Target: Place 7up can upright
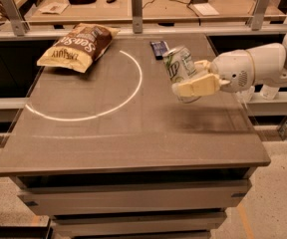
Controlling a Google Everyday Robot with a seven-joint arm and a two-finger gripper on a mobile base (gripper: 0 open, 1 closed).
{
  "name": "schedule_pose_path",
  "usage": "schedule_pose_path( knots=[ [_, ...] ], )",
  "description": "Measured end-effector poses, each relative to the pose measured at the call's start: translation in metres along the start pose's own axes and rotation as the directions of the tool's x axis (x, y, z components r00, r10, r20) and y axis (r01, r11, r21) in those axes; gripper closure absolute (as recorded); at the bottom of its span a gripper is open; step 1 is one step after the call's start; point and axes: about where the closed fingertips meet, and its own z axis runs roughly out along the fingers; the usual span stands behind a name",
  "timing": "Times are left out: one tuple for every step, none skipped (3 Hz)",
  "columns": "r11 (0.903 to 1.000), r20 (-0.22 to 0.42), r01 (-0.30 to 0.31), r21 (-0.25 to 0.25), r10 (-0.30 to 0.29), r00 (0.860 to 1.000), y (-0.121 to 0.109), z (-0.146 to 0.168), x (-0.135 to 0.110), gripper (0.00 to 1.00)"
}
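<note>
The 7up can (177, 66) is pale green and white with a silver top. It is held nearly upright, tilted a little, above the right part of the table (133, 133). My gripper (191, 81) comes in from the right on a white arm (258, 66). Its cream fingers (198, 86) are shut on the can's lower half, its base showing below them. I cannot tell whether the can touches the table.
A brown chip bag (78, 46) lies at the table's back left. A small flat dark-blue packet (159, 49) lies at the back, just behind the can. A white arc (128, 96) is painted on the tabletop. Workbenches stand behind the table.
</note>
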Motion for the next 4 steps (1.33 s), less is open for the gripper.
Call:
schedule_pose_path(
  knots=[
    [0.9958,0.128,0.052,0.075,-0.062,0.99,0.001,-0.003,0.015,1.0],
    [0.988,0.198,0.106,0.113,-0.127,0.972,-0.003,-0.001,0.024,1.0],
    [0.9806,0.216,0.147,0.13,-0.172,0.961,-0.005,0.002,0.028,1.0],
    [0.9768,0.19,0.165,0.137,-0.189,0.963,0.0,0.005,0.036,1.0]
  ],
)
